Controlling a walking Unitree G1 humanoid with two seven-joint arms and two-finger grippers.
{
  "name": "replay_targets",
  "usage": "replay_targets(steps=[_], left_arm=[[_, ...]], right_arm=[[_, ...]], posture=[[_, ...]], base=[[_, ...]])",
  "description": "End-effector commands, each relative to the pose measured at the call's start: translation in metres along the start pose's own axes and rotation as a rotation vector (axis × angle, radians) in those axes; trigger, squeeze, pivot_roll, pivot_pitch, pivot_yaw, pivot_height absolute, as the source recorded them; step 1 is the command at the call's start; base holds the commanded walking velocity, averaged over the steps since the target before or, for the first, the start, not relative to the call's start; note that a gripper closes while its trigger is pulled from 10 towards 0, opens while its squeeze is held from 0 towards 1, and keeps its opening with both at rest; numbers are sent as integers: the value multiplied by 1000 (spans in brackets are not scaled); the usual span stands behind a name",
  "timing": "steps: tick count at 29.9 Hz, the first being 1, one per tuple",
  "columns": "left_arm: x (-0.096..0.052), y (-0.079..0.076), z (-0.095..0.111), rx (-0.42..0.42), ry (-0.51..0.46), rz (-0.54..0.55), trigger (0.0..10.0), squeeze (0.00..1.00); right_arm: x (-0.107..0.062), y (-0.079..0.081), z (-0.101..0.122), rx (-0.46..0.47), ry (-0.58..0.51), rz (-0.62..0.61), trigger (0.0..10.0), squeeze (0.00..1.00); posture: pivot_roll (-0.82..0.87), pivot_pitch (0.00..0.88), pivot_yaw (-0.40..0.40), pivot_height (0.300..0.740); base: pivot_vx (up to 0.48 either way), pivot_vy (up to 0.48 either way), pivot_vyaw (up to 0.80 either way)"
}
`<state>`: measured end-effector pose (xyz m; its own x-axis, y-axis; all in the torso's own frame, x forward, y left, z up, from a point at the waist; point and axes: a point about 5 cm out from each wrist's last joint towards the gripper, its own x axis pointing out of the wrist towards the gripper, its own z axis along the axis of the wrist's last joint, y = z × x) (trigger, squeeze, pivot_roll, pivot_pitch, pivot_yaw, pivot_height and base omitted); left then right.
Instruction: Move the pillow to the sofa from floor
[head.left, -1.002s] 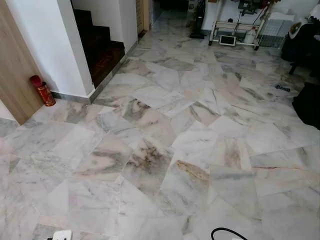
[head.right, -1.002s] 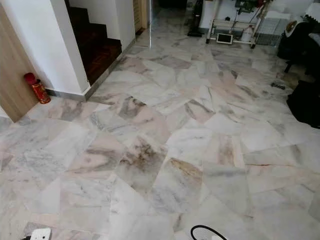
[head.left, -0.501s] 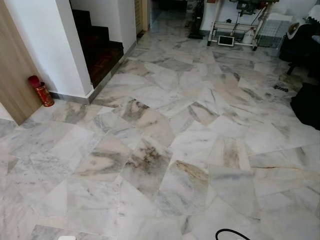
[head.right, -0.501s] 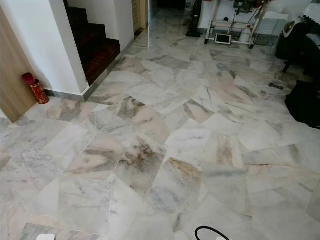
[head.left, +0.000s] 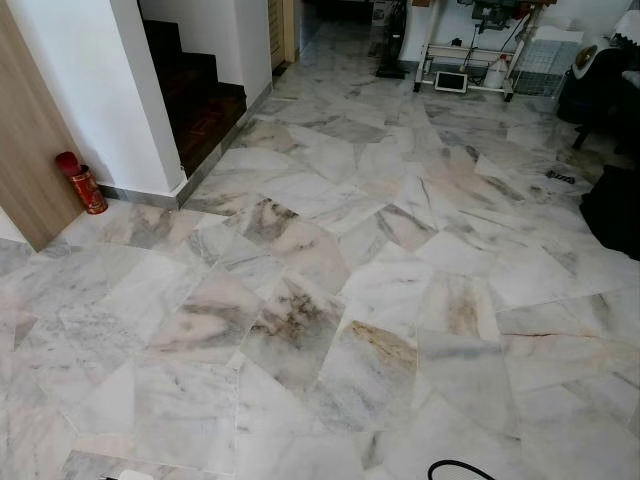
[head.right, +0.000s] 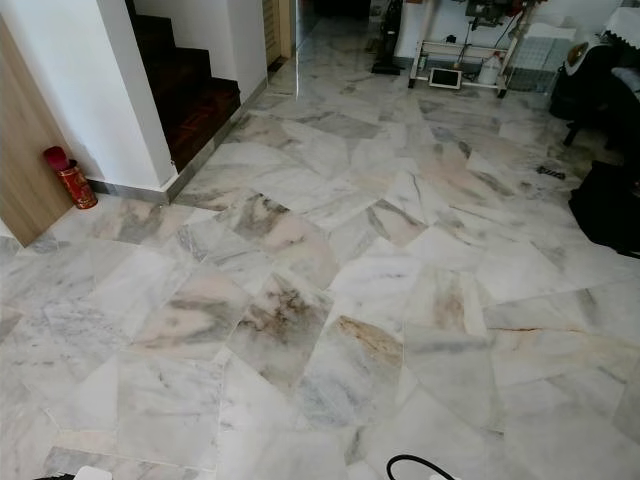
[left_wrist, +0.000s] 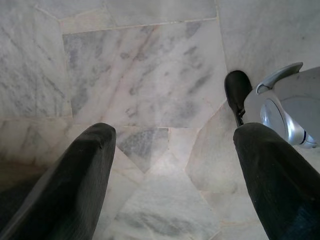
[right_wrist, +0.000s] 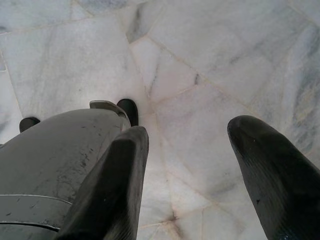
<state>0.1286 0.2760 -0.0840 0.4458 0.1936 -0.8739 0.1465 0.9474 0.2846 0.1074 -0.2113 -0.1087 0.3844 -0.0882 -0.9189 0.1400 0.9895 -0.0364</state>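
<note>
Pale marble floor (head.left: 330, 300) stretches ahead in the eye views, with neither a pillow nor a sofa on it. My left gripper (left_wrist: 172, 135) hangs open over bare tiles, nothing between its black fingers (left_wrist: 85, 170). My right gripper (right_wrist: 189, 127) is open too, pointing down at the floor beside my own grey leg (right_wrist: 50, 160). A silver leg part (left_wrist: 285, 110) and a black foot (left_wrist: 236, 90) lie close to the left gripper.
A red canister (head.left: 82, 183) stands by a wooden panel (head.left: 25, 130) at the left. Dark stairs (head.left: 200, 95) rise behind a white wall. A white rack (head.left: 470, 60) is at the far end, dark bulky items (head.left: 615, 205) at the right, and a black cable (head.left: 460, 467) near my feet.
The whole picture has shifted slightly, so the camera has moved. The white object at the bottom left edge has slid almost out of frame. Nothing on the floor has moved.
</note>
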Motion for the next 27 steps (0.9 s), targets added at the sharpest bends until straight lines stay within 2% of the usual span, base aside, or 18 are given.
replay_targets(steps=[1, 4, 7, 14, 27], left_arm=[[0, 1, 0, 0, -1, 4, 10000, 0], [0, 1, 1, -8, -3, 2, 10000, 0], [0, 1, 1, -34, -2, 5, 10000, 0], [1, -1, 4, -72, -2, -10, 10000, 0], [1, 2, 6, -67, 0, -10, 10000, 0]], right_arm=[[0, -2, 2, -10, -14, -3, 10000, 0], [0, -2, 5, -24, -31, -4, 10000, 0], [0, -4, 4, -25, -34, -18, 10000, 0], [-1, -6, -1, -51, -10, -29, 10000, 0], [0, -2, 5, -51, -17, -13, 10000, 0]], posture=[[4, 0, -45, 740], [3, 0, -46, 740], [5, 0, -45, 740], [8, 20, -47, 740], [14, 33, -40, 740]], base=[[0, 0, 0], [0, 0, 0], [0, 0, 579], [0, 0, 800], [0, 0, 800]])
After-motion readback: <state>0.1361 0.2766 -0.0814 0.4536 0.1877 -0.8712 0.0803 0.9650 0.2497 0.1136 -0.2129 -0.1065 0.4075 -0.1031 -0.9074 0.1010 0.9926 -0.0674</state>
